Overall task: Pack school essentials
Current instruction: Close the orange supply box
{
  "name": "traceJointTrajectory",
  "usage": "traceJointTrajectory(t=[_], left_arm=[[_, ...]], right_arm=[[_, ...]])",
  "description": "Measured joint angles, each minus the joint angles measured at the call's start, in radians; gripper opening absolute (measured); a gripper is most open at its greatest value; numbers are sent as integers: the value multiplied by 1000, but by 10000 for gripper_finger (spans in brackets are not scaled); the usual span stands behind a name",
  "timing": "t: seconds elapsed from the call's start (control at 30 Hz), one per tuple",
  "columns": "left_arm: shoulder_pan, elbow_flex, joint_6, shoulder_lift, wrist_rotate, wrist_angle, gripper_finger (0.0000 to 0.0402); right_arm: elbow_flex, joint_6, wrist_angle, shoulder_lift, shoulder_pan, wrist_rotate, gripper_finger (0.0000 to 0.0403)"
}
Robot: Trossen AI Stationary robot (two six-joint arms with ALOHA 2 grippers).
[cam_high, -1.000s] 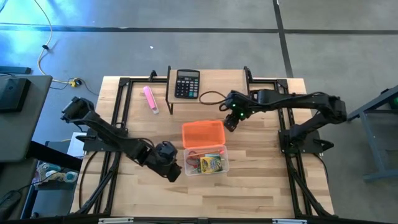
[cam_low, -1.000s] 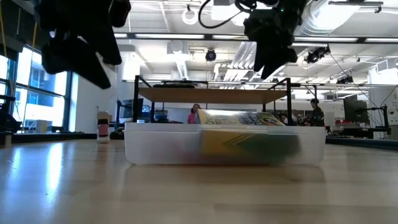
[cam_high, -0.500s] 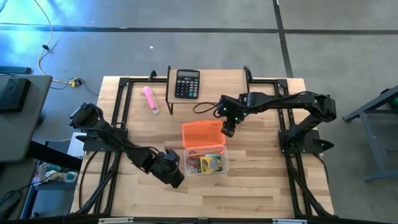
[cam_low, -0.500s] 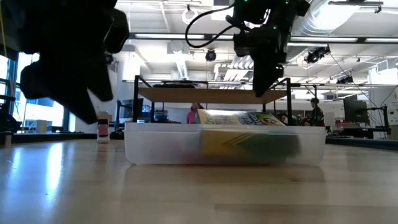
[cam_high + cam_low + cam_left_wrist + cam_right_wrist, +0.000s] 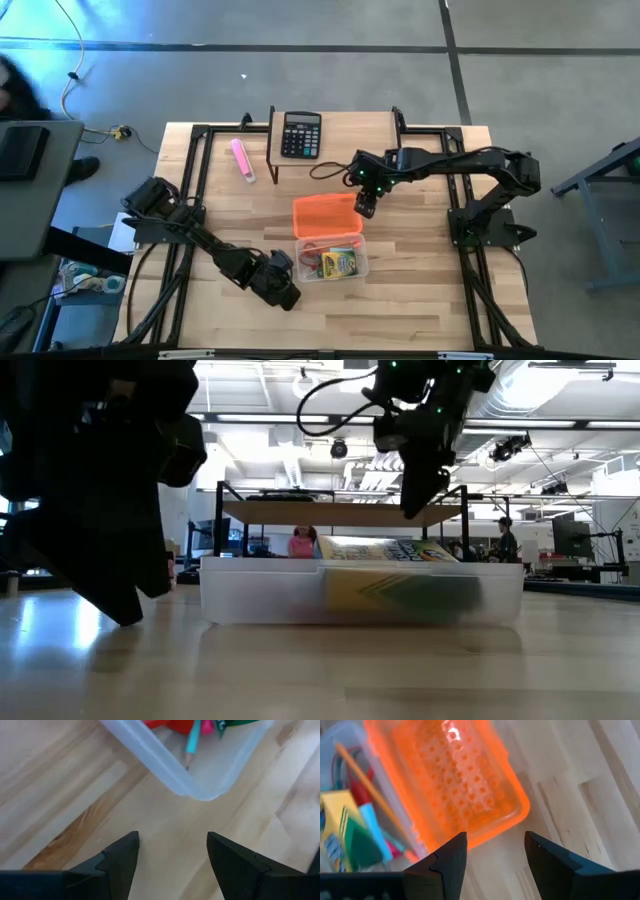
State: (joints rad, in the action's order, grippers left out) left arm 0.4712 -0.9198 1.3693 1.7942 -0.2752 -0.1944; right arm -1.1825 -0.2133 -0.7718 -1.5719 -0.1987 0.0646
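Note:
A clear plastic box sits on the table holding a yellow-green crayon pack, an orange pencil, a green pencil and red pieces. An orange lid lies flat just beyond the box's far side. My right gripper hovers open over the lid's right edge. My left gripper hangs open and low near the tabletop, off the box's near left corner. Both grippers also show in the low view, left and right.
A black calculator lies on the raised shelf at the far edge, and a pink marker lies to its left on the table. Black frame rails run along both sides. People stand in the room behind.
My left gripper has moved toward the near edge and down, close to the tabletop, staying open. My right gripper shifted a little left and toward the near edge, over the orange lid's right edge, and came lower. The box and lid have not moved.

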Motion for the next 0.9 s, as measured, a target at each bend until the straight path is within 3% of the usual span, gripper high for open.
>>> traceJointTrajectory(t=[0.4,0.9], left_arm=[[-27,-10,0,16,-22,10,225],[-52,-11,-3,16,-23,-23,225]], right_arm=[[162,-96,280,6,-59,0,187],[150,-261,209,0,31,-2,187]])
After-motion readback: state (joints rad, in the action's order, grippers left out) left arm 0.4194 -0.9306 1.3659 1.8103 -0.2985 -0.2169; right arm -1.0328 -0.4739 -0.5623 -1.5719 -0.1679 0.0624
